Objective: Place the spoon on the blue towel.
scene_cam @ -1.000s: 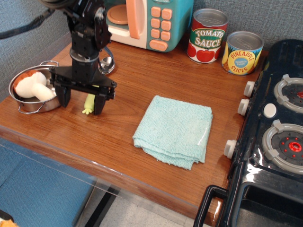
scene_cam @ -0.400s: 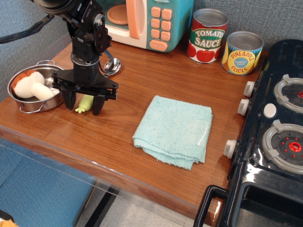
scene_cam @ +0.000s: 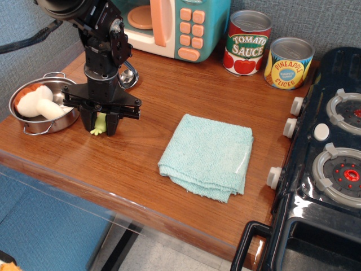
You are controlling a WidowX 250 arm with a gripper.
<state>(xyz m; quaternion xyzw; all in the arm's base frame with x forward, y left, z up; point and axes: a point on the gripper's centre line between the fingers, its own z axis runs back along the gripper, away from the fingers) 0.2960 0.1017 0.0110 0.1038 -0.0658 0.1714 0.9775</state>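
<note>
The spoon lies on the wooden counter at the left. Its pale yellow-green handle (scene_cam: 100,125) shows between my fingers, and its shiny silver bowl (scene_cam: 128,76) pokes out behind the arm. My black gripper (scene_cam: 99,125) points straight down over the handle, with its jaws closed in on it at counter level. The blue towel (scene_cam: 207,154), a folded aqua terry cloth, lies flat on the counter to the right of the gripper, apart from it.
A steel pot (scene_cam: 35,120) holding a toy mushroom sits just left of the gripper. A toy microwave (scene_cam: 180,25) and two cans, tomato sauce (scene_cam: 246,42) and pineapple slices (scene_cam: 288,62), stand at the back. A toy stove (scene_cam: 333,158) fills the right side.
The jaws, wide open around the handle a second ago, have closed in on it. The spoon shifted slightly as they closed.
</note>
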